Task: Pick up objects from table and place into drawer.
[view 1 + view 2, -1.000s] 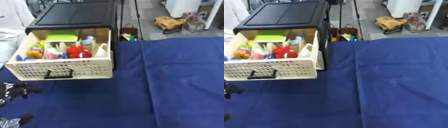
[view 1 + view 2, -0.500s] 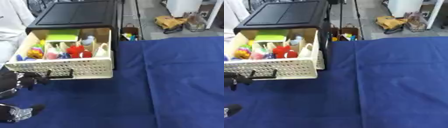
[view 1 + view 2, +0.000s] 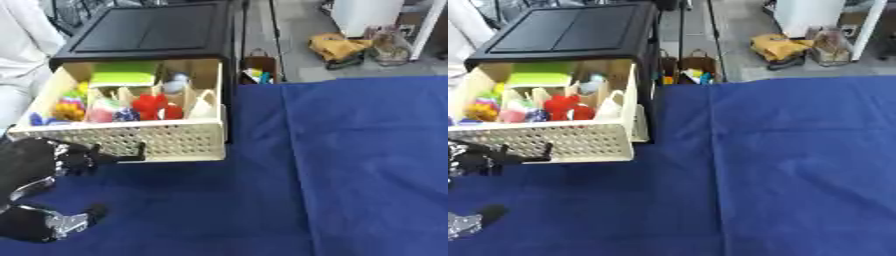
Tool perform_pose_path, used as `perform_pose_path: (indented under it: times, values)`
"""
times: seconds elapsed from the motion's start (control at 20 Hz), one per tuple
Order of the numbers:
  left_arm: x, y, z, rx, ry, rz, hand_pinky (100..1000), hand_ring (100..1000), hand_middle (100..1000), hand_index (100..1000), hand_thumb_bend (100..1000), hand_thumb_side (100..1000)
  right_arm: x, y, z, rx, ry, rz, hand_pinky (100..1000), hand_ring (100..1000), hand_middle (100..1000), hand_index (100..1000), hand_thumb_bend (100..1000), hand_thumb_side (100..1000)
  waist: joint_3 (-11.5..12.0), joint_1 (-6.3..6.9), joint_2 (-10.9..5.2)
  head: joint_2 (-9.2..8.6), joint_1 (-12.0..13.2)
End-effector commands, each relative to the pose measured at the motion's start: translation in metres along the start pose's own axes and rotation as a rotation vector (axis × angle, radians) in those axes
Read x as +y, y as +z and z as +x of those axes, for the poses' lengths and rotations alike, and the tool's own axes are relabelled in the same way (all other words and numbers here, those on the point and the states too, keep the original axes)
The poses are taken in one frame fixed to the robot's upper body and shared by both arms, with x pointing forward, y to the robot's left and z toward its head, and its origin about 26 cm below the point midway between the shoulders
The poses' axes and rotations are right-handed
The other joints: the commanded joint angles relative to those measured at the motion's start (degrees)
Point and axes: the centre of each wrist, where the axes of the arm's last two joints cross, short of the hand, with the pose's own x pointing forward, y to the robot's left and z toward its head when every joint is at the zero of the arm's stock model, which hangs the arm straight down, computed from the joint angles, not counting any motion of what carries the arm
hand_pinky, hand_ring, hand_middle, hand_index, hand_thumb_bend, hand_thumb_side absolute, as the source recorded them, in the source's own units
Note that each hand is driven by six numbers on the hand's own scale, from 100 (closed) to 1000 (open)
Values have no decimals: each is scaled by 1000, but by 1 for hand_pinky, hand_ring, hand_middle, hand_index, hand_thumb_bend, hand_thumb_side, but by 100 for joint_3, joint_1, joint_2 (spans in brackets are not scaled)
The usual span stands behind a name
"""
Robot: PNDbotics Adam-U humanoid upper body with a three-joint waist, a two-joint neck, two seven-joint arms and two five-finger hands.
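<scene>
A lab or workshop floor: blue-clothed table, bare concrete, scattered bags behind.

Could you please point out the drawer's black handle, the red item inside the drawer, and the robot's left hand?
drawer handle [image 3: 131, 151], left eye view, bar's right end
red item [image 3: 153, 105], left eye view, its middle
left hand [image 3: 39, 160], left eye view, palm

left hand raised, fingers at drawer front

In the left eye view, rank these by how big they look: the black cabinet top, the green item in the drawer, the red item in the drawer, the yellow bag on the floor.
1. Black cabinet top, plainly largest.
2. Yellow bag and green item: these look about alike, and the bag lies farther from the camera, so I won't rank them.
3. Red item, smallest.
</scene>
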Motion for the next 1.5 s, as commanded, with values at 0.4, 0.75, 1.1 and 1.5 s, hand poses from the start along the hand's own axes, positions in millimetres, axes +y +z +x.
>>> perform_pose_path:
  times: [0.4, 0.75, 1.1, 1.5]
  values:
    - [21, -13, 4, 60, -168, 35, 264, 458, 616, 925, 272, 1000, -6, -2, 1, -3, 8, -29, 525, 659, 536, 727, 190, 716, 9, 3, -55, -94, 49]
    - [18, -18, 9, 80, -197, 5, 256, 449, 607, 926, 277, 1000, -6, 0, -1, 11, 8, -33, 522, 656, 532, 724, 194, 715, -4, 18, -40, -144, 103]
    - [14, -22, 13, 94, -181, -39, 243, 438, 598, 924, 284, 1000, -8, 1, -3, 21, 11, -48, 521, 655, 532, 723, 193, 710, -3, 27, -36, -160, 127]
    - [13, -25, 16, 134, -195, -47, 236, 430, 599, 935, 290, 1000, -9, 4, -6, 35, 15, -51, 519, 650, 529, 715, 195, 710, 5, 40, -4, -211, 103]
